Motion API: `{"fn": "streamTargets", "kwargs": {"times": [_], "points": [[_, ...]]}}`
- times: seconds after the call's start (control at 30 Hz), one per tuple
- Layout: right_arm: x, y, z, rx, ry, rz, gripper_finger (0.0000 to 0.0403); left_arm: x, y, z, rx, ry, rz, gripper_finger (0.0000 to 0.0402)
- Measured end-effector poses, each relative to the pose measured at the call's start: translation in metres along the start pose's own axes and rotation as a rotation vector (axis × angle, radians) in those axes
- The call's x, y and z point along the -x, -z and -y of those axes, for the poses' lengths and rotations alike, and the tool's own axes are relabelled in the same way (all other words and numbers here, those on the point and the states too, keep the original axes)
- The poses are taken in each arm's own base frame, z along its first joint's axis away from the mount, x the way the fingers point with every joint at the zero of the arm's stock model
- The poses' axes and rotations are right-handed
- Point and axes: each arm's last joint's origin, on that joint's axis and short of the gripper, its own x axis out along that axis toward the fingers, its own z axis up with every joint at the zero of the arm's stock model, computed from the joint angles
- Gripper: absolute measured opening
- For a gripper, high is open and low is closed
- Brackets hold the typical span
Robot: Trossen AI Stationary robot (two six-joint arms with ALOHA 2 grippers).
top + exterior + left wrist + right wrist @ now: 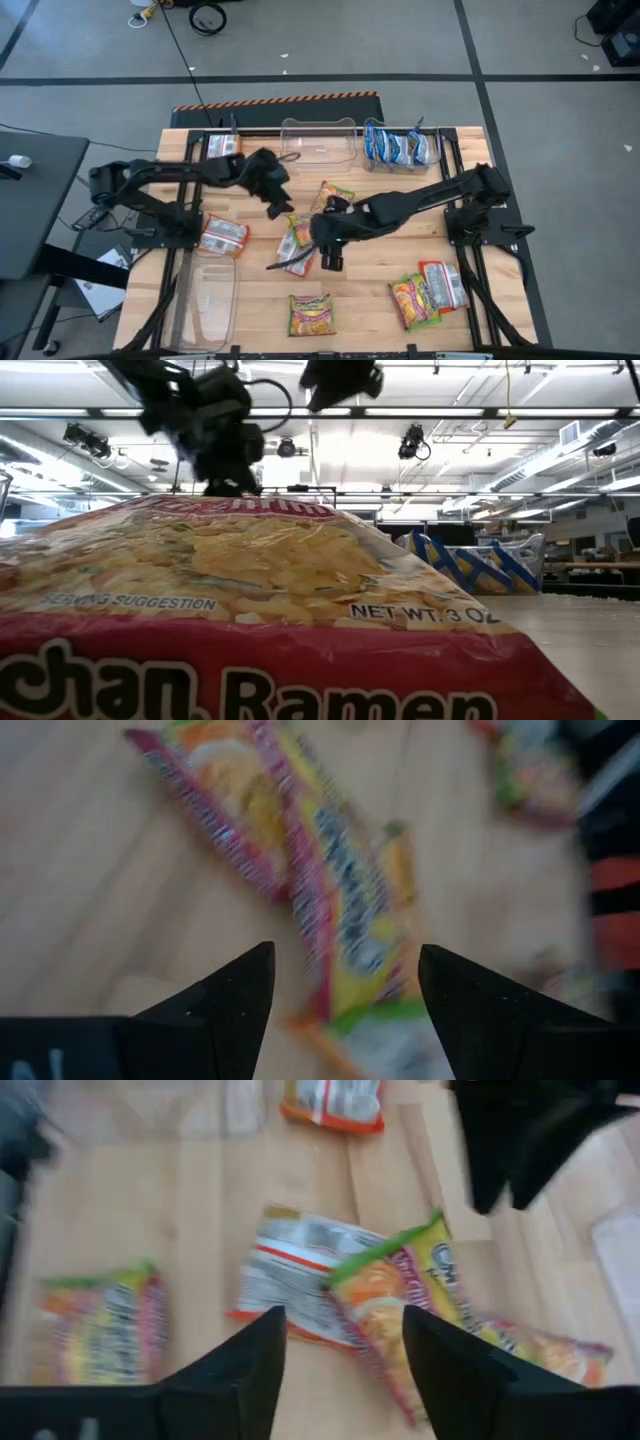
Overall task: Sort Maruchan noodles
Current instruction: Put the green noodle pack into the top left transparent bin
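Looking down: left gripper (277, 208) and right gripper (330, 258) flank overlapping noodle packets (296, 243) mid-table. Left wrist: jaws open, yellow packet (340, 910) just ahead. Right wrist: jaws open above the pile. Advise taking the top packet only.

Wooden table (370, 290), scattered noodle packets (311, 313), clear tubs (318, 143), one holding blue packets (398, 147)
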Motion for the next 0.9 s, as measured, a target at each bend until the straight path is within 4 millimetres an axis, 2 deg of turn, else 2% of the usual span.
{"fn": "streamTargets", "kwargs": {"times": [0.13,0.3,0.47,0.63,0.77,0.9], "points": [[0.012,0.002,-0.011,-0.065,0.028,0.036,0.0228,-0.018,-0.009,-0.014,0.134,0.061,-0.115,0.0252],[0.016,0.006,-0.020,-0.108,0.047,0.054,0.0238,-0.047,0.004,-0.023,0.173,0.042,-0.242,0.0252],[0.015,0.010,-0.023,-0.100,0.057,0.026,0.0240,-0.063,0.013,-0.017,0.160,0.057,-0.301,0.0252],[0.026,0.016,-0.016,-0.077,0.110,-0.022,0.0240,-0.070,0.013,-0.005,0.113,0.093,-0.280,0.0242],[0.042,0.024,-0.008,-0.055,0.178,-0.084,0.0240,-0.074,0.011,0.003,0.109,0.092,-0.233,0.0189],[0.064,0.038,-0.002,-0.062,0.375,-0.073,0.0240,-0.076,0.009,0.010,0.105,0.086,-0.215,0.0080]]}}
